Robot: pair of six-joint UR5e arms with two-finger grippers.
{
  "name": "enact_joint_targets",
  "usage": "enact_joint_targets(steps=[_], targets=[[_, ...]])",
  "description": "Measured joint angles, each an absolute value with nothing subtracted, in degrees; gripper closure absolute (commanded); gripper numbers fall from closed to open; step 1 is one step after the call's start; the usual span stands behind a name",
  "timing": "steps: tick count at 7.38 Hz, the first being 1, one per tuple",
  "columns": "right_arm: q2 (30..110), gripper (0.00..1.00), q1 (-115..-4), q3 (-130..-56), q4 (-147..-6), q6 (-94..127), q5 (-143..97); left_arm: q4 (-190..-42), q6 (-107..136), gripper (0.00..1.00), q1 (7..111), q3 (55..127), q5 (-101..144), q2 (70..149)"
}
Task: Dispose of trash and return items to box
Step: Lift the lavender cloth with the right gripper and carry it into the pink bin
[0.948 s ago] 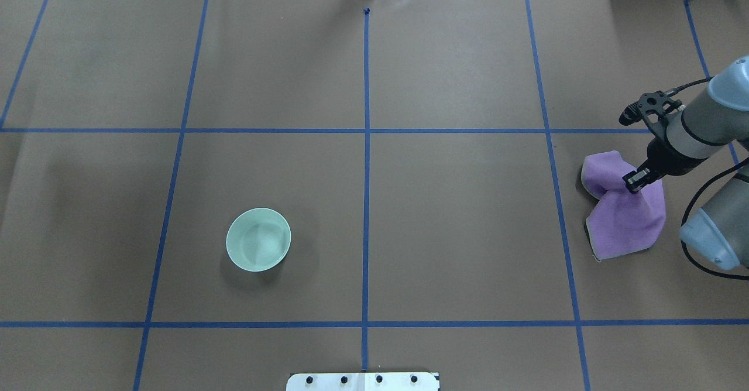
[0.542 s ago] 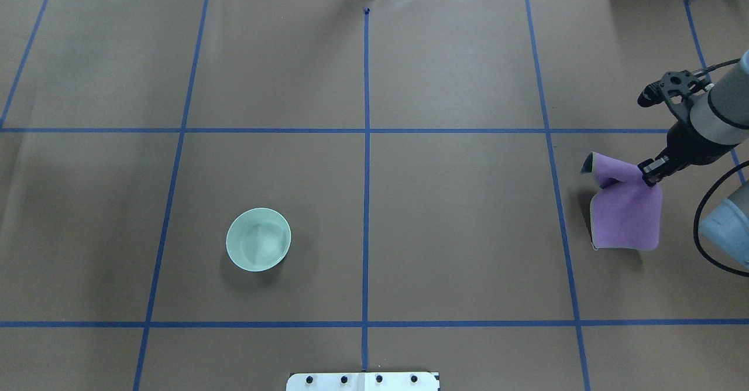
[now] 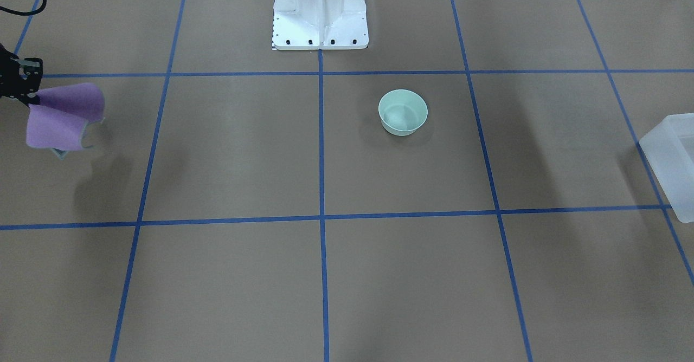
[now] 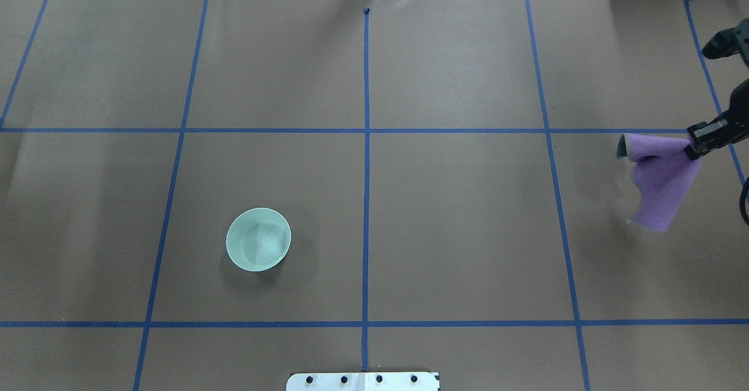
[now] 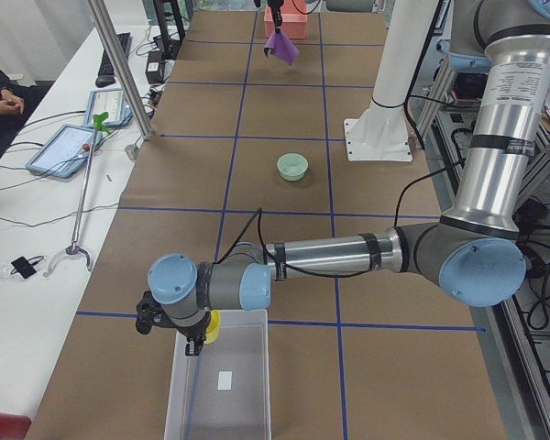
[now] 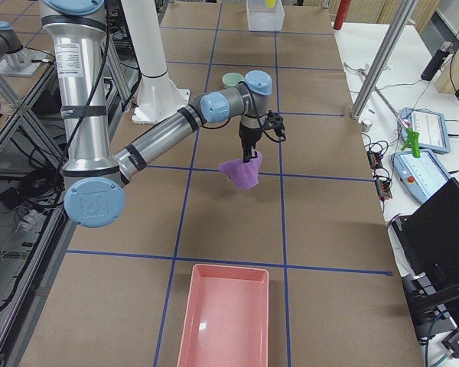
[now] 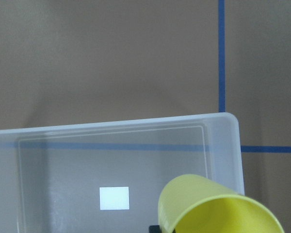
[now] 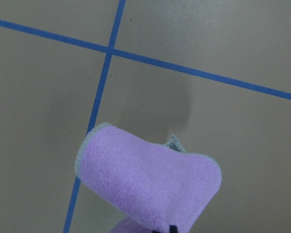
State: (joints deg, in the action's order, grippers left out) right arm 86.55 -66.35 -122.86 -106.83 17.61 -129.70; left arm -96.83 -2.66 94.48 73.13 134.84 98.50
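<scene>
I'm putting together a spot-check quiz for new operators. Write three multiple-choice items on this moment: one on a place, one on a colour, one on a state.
1. Where is the yellow cup?
A. over a corner of the translucent bin
B. on bare paper at mid-table
C. on a plate

2. What colour is the cloth in the right gripper?
A. red
B. purple
C. white

3. How is the mint-green bowl?
A. tipped on its side
B. upright and empty
C. upright with a spoon inside

Answers:
1 A: the left wrist view shows the cup above the bin's corner, at the left gripper.
2 B: the overhead view shows purple fabric hanging from the shut jaws.
3 B: its bare inside faces up.
</scene>
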Motion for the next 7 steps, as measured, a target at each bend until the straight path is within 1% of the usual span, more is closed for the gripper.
enact_joint_targets(steps=[4,7], targets=[[86.8,1.00,-76.7,-128.0,-114.7,16.8,-131.9,-98.0,-0.2,1.00,92.4,70.7,135.1,98.0],[87.1,1.00,-80.2,-128.6,-115.7,16.8,-132.1,-103.7,3.0,1.00,88.0,69.1,135.2,96.1]])
